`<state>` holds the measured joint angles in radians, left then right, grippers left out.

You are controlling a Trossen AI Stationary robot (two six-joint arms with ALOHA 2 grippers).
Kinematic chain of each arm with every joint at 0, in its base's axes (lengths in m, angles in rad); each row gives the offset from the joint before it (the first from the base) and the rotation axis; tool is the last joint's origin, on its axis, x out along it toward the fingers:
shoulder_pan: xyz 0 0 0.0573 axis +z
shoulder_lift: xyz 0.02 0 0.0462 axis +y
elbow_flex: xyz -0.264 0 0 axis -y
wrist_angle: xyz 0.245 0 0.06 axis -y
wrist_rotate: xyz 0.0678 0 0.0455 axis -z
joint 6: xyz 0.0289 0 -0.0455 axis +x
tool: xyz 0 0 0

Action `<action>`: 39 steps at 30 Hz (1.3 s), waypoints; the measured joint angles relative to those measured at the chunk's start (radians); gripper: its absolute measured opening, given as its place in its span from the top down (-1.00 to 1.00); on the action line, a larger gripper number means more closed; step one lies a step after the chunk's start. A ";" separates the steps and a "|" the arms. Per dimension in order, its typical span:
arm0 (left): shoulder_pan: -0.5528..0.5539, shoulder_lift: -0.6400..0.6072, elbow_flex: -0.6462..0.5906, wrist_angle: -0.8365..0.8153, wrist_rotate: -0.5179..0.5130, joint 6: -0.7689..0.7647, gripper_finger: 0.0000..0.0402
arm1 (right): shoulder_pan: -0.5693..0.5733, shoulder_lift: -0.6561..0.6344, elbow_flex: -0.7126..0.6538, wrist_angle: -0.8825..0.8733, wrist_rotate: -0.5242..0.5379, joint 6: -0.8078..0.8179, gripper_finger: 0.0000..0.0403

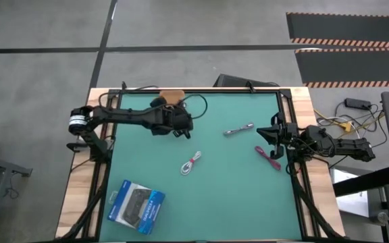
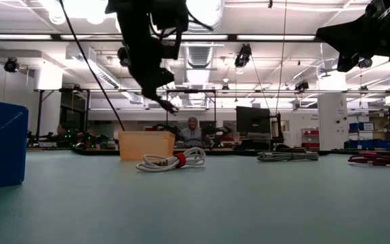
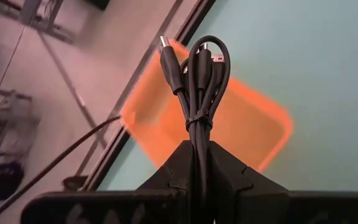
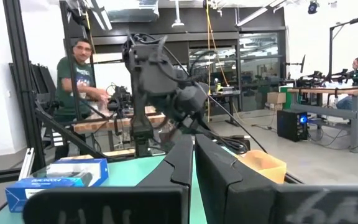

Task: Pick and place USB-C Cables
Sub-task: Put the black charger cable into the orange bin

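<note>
My green surface point(image 1: 215, 196) carries a white cable point(image 1: 191, 163) at centre frame, a silver-grey cable point(image 1: 238, 129) up and to its right, a magenta cable point(image 1: 268, 157) at right, an orange bin point(image 1: 171, 97) at the top edge, and a blue-and-black box point(image 1: 136, 206) at lower left.

We see a matt green mat point(image 1: 235, 196) covering the table, smooth and without shine, framed by pale bare wood point(image 1: 80, 189) along the left and right edges. The black cable point(image 3: 199, 93) looks like smooth rubbery plastic with a faint sheen, bound by a thin tie, and its plug tip point(image 3: 164, 43) seems metallic. The left gripper point(image 3: 199, 165) has fingers of matt black plastic (hard, slightly grainy). The orange tray point(image 3: 253, 124) looks like smooth plastic. The white cable point(image 2: 171, 161) has a soft, dull coat; the silver-grey cable point(image 1: 238, 129) glints a little. The blue box point(image 1: 136, 206) looks like printed cardboard, mildly glossy.
</note>
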<state>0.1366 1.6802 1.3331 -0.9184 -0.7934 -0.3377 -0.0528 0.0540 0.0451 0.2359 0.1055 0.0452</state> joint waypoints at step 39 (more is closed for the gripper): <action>0.250 0.009 -0.008 0.004 0.265 -0.402 0.89 | 0.000 0.000 0.000 0.000 0.001 0.000 0.96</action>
<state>0.3870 1.6890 1.3247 -0.9143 -0.5285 -0.7394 -0.0528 0.0536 0.0452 0.2359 0.1062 0.0448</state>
